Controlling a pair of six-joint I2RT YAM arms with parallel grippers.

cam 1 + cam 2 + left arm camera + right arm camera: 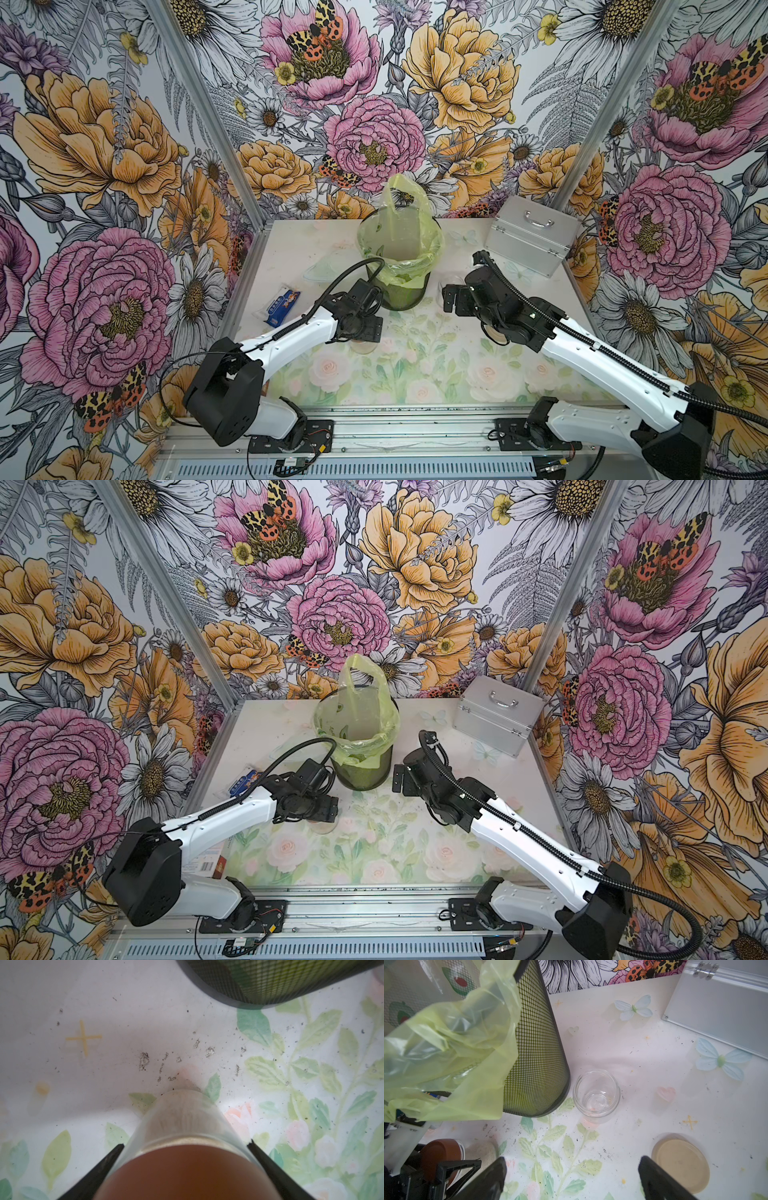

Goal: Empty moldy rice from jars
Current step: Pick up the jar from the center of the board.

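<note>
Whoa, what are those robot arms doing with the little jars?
The job is emptying moldy rice from jars. The left gripper grips the copper-lidded jar, which stands on the table with its lid on and rice inside. The right gripper is open and holds nothing. Beside the mesh bin, the other jar stands open and looks empty, its beige lid lying flat nearby.

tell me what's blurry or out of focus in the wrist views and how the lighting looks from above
left wrist view: the copper-lidded jar is soft, its lid a brown blur, while specks on the table are sharp; right wrist view: the open jar is crisp, the right gripper has fuzzy jaws; both top views: even light, only faint shadows
</note>
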